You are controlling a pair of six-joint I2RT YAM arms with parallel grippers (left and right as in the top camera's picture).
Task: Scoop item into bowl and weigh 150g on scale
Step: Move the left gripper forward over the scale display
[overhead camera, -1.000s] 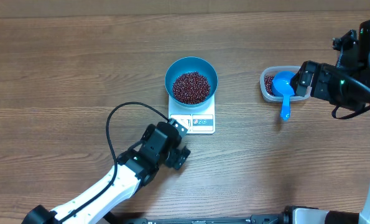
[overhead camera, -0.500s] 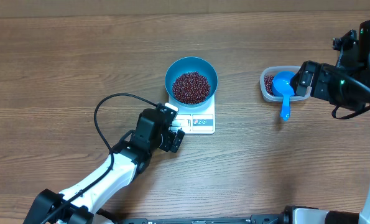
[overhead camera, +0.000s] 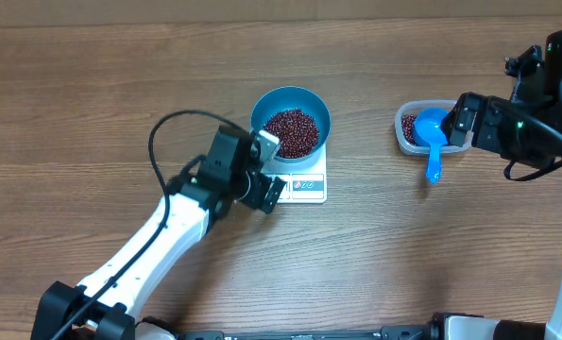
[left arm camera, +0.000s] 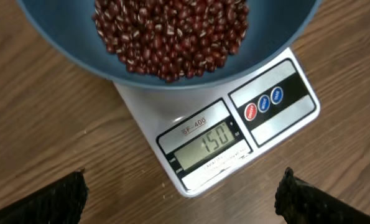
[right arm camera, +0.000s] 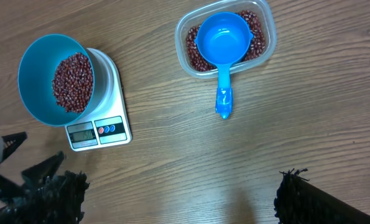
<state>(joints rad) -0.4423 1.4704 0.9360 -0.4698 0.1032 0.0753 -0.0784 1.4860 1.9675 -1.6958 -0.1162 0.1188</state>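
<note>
- The bowl (overhead camera: 290, 95), teal-blue, is shown standing upright on the scale (overhead camera: 309, 186) near the middle of the bench (overhead camera: 92, 104); the rear part of the platform is covered by it.
- The beans (overhead camera: 291, 132), small and dark red-brown, are seen as a loose heap in the bottom of the bowl; the upper wall is left bare.
- On the front strip of the scale, the display (left arm camera: 212, 140) is read as 150 in the left wrist view; a red and two blue buttons (left arm camera: 263, 104) are set beside it.
- The left tool (overhead camera: 270, 167) is held just beside the front left corner of the scale, with its jaws spread wide and nothing gripped between them. The scale is not touched.
- A clear plastic tub (right arm camera: 180, 37), with more beans in it, is placed well apart from the scale, toward the right side of the bench.
- A bright blue scoop (right arm camera: 223, 43) is laid with its cup in the tub on the beans; its handle is projected over the rim toward the front of the bench. No beans are seen in the cup.
- The right tool (overhead camera: 460, 121) is positioned by the right side of the tub, its jaws fully parted and empty.
</note>
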